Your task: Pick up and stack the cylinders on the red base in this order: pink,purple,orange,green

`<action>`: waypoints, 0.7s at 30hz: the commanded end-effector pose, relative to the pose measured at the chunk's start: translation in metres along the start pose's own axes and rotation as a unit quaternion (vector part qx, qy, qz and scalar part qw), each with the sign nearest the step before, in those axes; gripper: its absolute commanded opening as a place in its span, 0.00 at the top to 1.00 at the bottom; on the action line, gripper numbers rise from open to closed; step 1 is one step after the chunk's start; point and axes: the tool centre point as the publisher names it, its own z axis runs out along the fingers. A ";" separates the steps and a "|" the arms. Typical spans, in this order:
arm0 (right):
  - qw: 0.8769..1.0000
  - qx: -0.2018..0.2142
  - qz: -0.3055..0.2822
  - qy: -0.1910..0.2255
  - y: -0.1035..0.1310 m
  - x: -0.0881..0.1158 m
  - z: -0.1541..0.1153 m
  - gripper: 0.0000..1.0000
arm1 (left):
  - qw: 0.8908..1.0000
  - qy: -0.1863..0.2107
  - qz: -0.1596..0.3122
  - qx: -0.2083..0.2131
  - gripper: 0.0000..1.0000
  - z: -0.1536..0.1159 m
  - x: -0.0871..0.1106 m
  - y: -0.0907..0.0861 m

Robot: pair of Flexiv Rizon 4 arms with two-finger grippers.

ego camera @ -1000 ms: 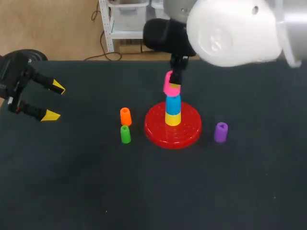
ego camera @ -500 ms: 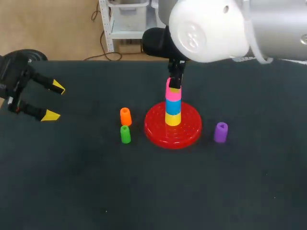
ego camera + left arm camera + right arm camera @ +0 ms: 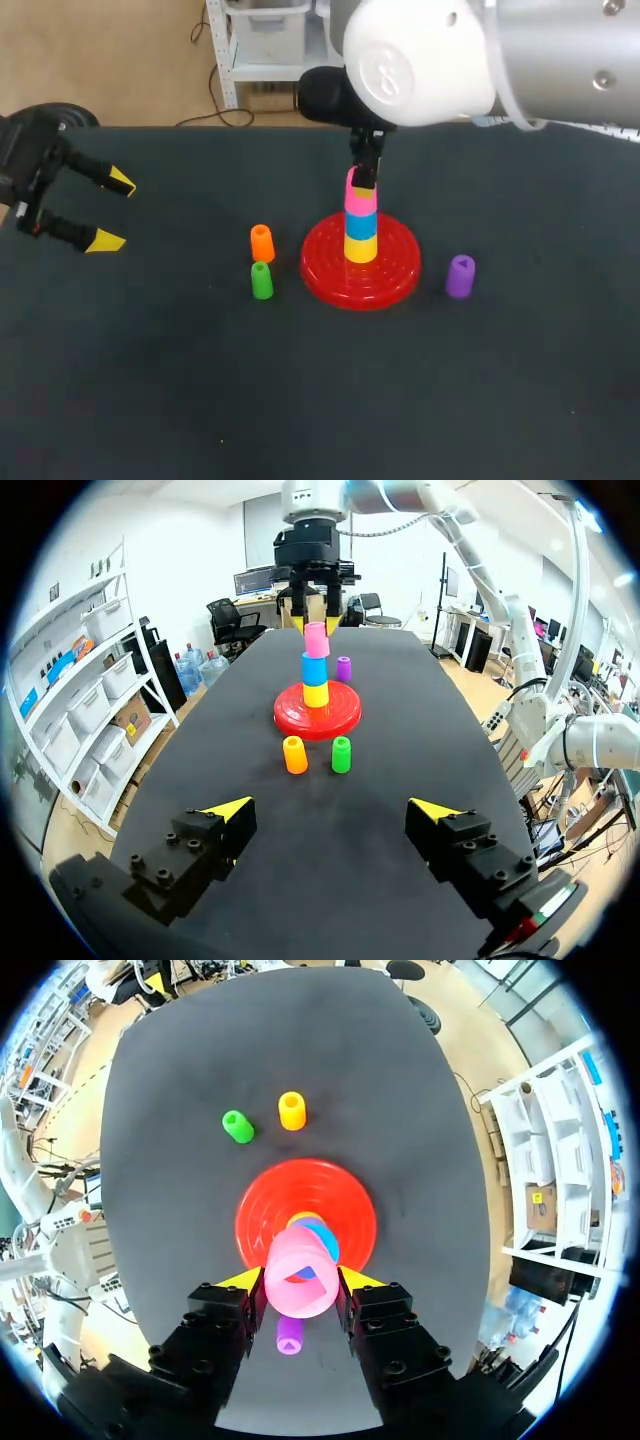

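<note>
While the pink plastic cylinder (image 3: 357,200) was held at the top of the stack, the first of the four ordered placements was judged to be almost done but not yet released. It was seen sitting over a blue plastic cylinder (image 3: 361,222), which stood on a yellow plastic cylinder (image 3: 361,247) at the centre of the round, ridged red base (image 3: 392,277).

The right gripper (image 3: 300,1285) was clamped on the pink piece, one yellow-tipped finger pressed against each side, with the arm reaching in from above the base. Whether the pink piece was fully seated on the blue one could not be settled. Its upper part was partly masked by the fingers from overhead, and it looked slightly off-centre in the right wrist view, so it was perhaps not quite home.

Three placements were left to be made. The purple plastic cylinder (image 3: 460,276), next in the order, stood upright on the dark table (image 3: 200,400) just beside the base, on the right arm's side. The orange plastic cylinder (image 3: 261,242) and the green plastic cylinder (image 3: 261,281) stood close together on the opposite side of the base, the orange one farther from the robot. Neither was touched by anything.

The left gripper (image 3: 112,211) was held well apart from all of this, near the table's left edge, with its fingers spread wide and nothing between them.
</note>
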 end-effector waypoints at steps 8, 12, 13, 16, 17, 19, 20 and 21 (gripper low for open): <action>1.000 0.003 0.003 0.000 -0.002 0.000 0.002 1.00 | 1.000 -0.001 0.002 -0.001 0.00 0.000 0.001 0.000; 1.000 -0.002 0.002 0.008 -0.001 -0.001 0.005 1.00 | 1.000 -0.001 0.002 -0.001 0.00 0.000 0.001 0.000; 1.000 -0.003 0.002 0.009 -0.001 -0.002 0.006 1.00 | 1.000 -0.001 0.002 -0.001 0.00 0.000 0.001 0.000; 1.000 -0.003 0.003 0.013 0.001 -0.001 0.006 1.00 | 1.000 -0.001 0.002 -0.001 0.00 0.000 0.001 0.000; 1.000 -0.003 0.003 0.013 0.001 0.000 0.005 1.00 | 1.000 -0.001 0.002 -0.001 0.00 0.000 0.001 0.000; 1.000 0.000 0.006 0.014 0.002 0.002 0.003 1.00 | 1.000 -0.001 0.002 -0.001 0.00 0.000 0.001 0.000; 1.000 0.001 0.007 0.014 0.002 0.003 0.002 1.00 | 1.000 -0.001 0.002 -0.001 0.00 0.000 0.001 0.000; 1.000 0.003 0.009 0.017 0.002 0.003 0.001 1.00 | 1.000 -0.001 0.002 -0.001 0.00 0.000 0.001 0.000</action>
